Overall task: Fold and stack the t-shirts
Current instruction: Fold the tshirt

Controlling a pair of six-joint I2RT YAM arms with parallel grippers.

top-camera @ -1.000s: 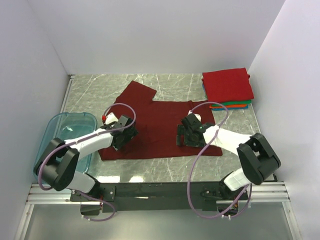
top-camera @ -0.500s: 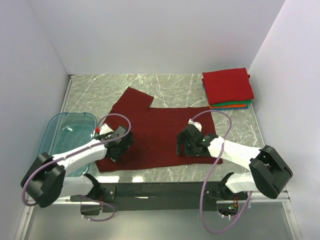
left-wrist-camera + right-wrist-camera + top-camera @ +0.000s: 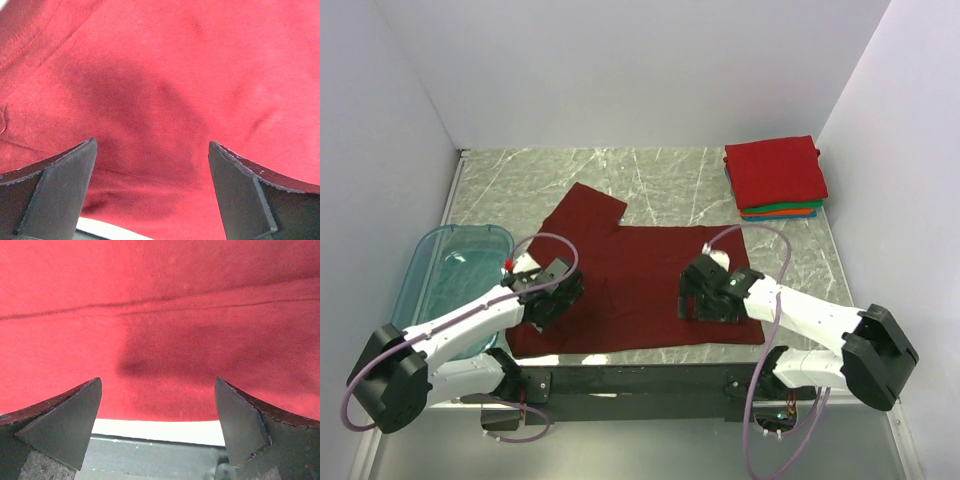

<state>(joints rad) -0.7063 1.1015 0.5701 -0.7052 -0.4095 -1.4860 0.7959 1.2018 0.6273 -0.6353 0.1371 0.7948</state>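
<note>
Sitting in the far right corner of the desk [image 3: 670,180], a stack [image 3: 782,209] of folded shirts shows how much is finished: a red shirt [image 3: 775,168] lies on top, with green, orange and blue edges peeking out beneath it. Those look done. What is left is the maroon shirt [image 3: 640,275], which lies flat and folded in half lengthwise across the middle of the desk, its sleeves pointing toward the far left and its long folded side along the near edge.

The left gripper [image 3: 548,298] hangs low over the shirt's near left part, close to the bin [image 3: 460,231] at the left edge. Its jaws stand wide apart with only cloth between them, clamped on nothing. The right gripper [image 3: 705,295] is low over the near right part, also spread open and holding nothing; its wrist view shows the folded side and the desk's near edge just below.

By my judgement one lengthwise fold has been made in this shirt. It needs folding into a flat rectangle and then carrying to the stack.
</note>
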